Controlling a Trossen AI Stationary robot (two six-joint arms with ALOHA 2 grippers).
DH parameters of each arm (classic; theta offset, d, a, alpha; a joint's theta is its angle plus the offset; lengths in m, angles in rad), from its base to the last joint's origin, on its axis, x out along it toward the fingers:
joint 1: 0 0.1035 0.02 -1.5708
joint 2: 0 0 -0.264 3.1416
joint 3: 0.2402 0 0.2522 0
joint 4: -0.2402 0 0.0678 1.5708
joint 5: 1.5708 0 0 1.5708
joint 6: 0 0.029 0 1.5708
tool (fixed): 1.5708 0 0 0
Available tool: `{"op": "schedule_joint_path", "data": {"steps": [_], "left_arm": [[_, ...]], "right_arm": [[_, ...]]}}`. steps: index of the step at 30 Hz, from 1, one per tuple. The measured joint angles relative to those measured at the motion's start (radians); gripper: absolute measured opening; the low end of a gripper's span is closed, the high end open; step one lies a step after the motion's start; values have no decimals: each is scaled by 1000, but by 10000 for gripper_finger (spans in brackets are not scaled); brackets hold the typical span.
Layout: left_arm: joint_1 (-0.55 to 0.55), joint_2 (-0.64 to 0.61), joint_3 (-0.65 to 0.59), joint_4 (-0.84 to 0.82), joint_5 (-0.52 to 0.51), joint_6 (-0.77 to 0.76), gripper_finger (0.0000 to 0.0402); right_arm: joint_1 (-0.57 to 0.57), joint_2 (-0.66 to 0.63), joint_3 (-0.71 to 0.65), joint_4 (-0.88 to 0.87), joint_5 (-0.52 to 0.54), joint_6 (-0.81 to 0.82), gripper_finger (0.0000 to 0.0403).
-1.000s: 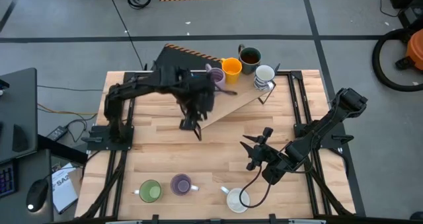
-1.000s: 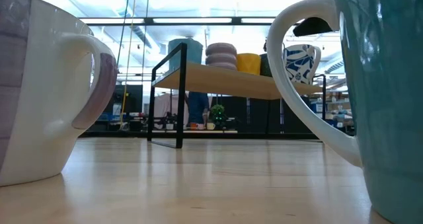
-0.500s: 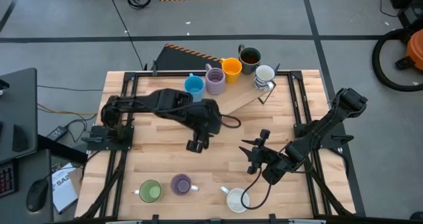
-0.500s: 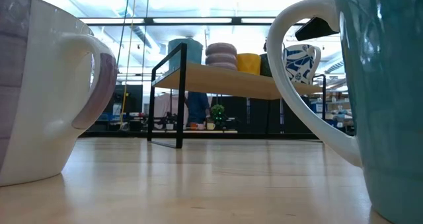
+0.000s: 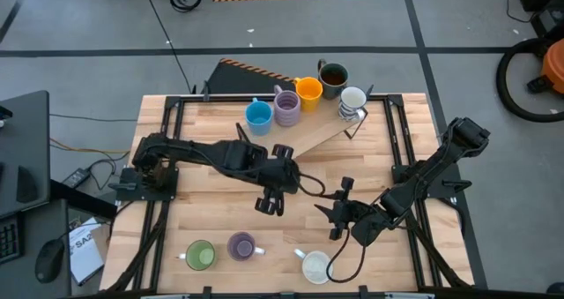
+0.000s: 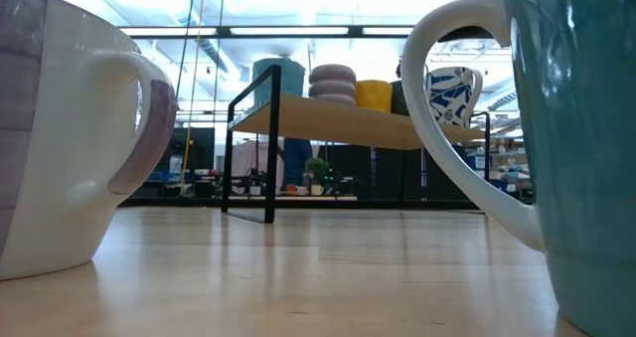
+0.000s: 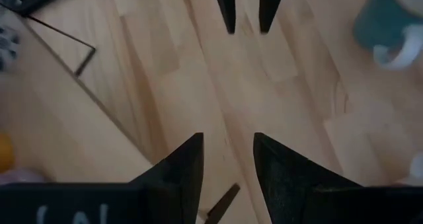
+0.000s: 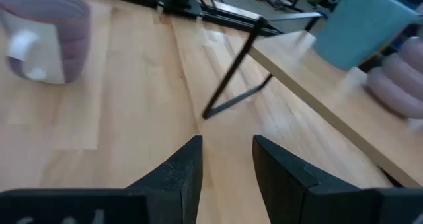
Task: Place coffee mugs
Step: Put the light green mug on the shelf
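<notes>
The left end effector [image 5: 270, 204] hangs over the middle of the worktop [image 5: 203, 211] with its fingers parted and nothing between them; the left wrist view shows bare wood and the end of a dark shelf leg through the gap. The right end effector [image 5: 334, 220] sits just to its right, over the near-centre boards, also spread apart and empty, its tips pointing toward the left arm. Neither touches a mug.

Eight mugs are in sight. Five stand in a row on the raised wooden shelf [image 5: 313, 133] at the far side of the worktop: a blue mug [image 5: 258, 115], a ribbed purple mug [image 5: 286, 108], an orange mug [image 5: 308, 91], a dark grey-brown mug [image 5: 333, 76] and a white mug with a blue pattern [image 5: 352, 101]. From blue to grey-brown they stand close side by side, with the patterned white one just beyond the grey-brown one at the shelf's right end. Three more stand on the near edge of the worktop, well apart from the shelf: a green mug [image 5: 199, 255], a second purple mug [image 5: 241, 246] just beside it, and a teal mug with a white handle [image 5: 315, 267] further right.

All are small, handled and upright. The shelf rests on thin black metal legs [image 6: 248, 158], seen clearly in the low view.
</notes>
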Motion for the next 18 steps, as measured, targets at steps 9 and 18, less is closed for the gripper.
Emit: {"op": "schedule_joint_path", "data": {"steps": [9,18], "left_arm": [[-29,0,-160,113,1,-1,139],[-54,-1,-307,255,74,-6,139]], "right_arm": [[-3,0,30,-65,-134,-28,136],[-21,0,114,-246,-250,59,136]]}}
